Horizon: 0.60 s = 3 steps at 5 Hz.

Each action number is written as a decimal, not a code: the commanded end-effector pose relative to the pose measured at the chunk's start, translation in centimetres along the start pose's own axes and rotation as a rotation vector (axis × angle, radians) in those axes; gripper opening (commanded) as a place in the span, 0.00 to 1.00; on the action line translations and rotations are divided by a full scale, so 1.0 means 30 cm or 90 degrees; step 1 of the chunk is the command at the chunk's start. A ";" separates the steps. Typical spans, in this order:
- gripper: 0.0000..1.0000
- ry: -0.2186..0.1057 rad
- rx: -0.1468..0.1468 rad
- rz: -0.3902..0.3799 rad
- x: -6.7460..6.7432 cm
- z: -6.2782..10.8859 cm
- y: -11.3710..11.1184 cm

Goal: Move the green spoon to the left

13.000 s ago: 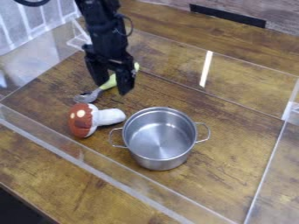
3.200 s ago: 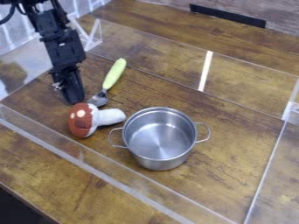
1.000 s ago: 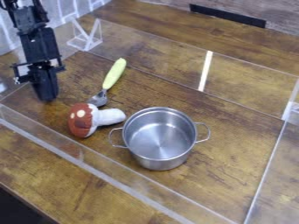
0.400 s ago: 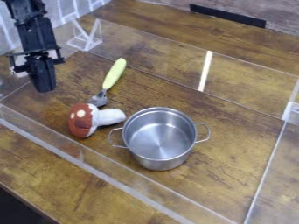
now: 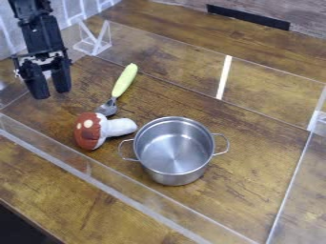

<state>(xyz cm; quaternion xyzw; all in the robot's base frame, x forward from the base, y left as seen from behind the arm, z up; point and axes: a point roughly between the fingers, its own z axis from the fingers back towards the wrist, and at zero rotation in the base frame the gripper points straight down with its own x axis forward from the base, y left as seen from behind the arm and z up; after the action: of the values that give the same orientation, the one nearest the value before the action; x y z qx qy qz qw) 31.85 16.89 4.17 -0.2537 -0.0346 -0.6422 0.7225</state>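
The green spoon (image 5: pixel 122 84) lies on the wooden table, its yellow-green handle pointing up-right and its small metal bowl at the lower left, near the mushroom. My gripper (image 5: pixel 50 88) hangs at the far left, well to the left of the spoon. Its two black fingers (image 5: pixel 38 84) stand apart, open, with nothing between them.
A red-capped toy mushroom (image 5: pixel 97 130) with a white stem lies just below the spoon. A steel pot (image 5: pixel 174 150) stands to its right. Clear plastic walls (image 5: pixel 76 162) fence the work area, and a clear stand (image 5: pixel 87 40) sits behind the gripper.
The gripper's fingers were together a second ago and have now spread open. The arm has drifted slightly up and right. The spoon has not moved in the last few seconds.
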 end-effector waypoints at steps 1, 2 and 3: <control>1.00 0.016 0.049 -0.009 0.020 0.120 0.011; 1.00 0.006 0.078 0.025 0.029 0.109 0.017; 1.00 -0.001 0.113 0.058 0.048 0.113 0.014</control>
<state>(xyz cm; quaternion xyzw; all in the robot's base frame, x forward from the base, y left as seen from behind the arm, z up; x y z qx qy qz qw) 32.92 16.40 3.74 -0.2405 -0.0619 -0.5957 0.7639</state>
